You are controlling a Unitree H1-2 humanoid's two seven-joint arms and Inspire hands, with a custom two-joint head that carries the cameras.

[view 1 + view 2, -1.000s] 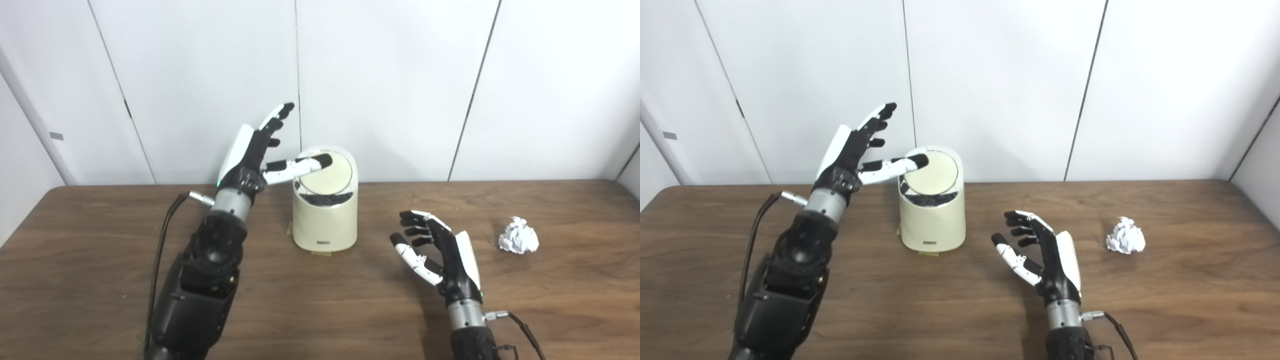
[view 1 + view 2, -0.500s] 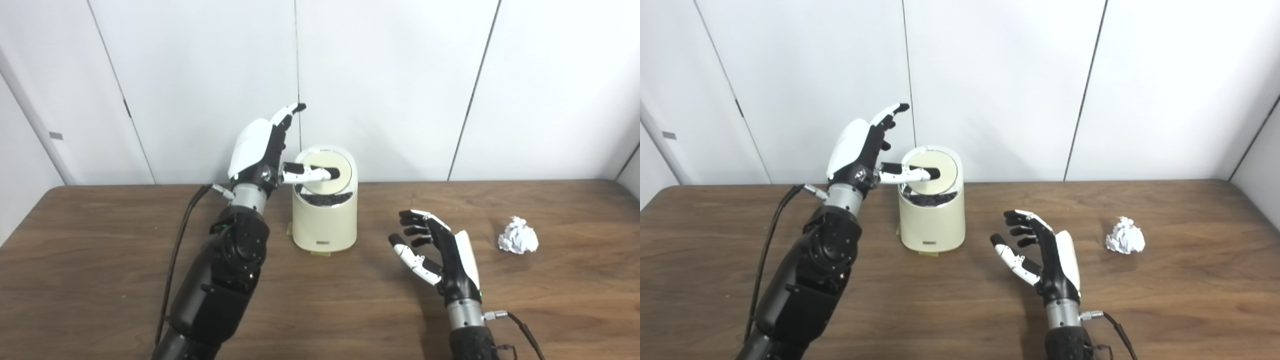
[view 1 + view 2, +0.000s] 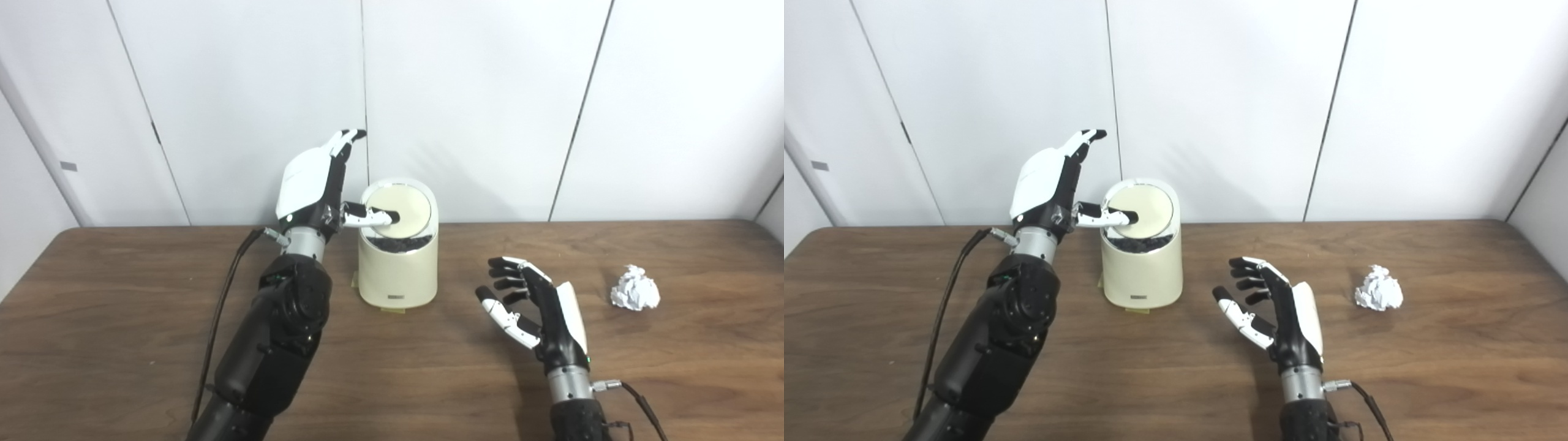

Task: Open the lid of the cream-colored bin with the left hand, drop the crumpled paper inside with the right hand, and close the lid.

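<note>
Your left hand [image 3: 312, 184] stands unclenched, thumb on the bin [image 3: 398, 257] lid [image 3: 401, 205]; your empty, spread right hand [image 3: 539, 312] has the light, crushable crumpled paper [image 3: 635, 288] off to its right, so cup it loosely

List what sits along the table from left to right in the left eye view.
left hand → cream-colored bin → right hand → crumpled paper
</note>
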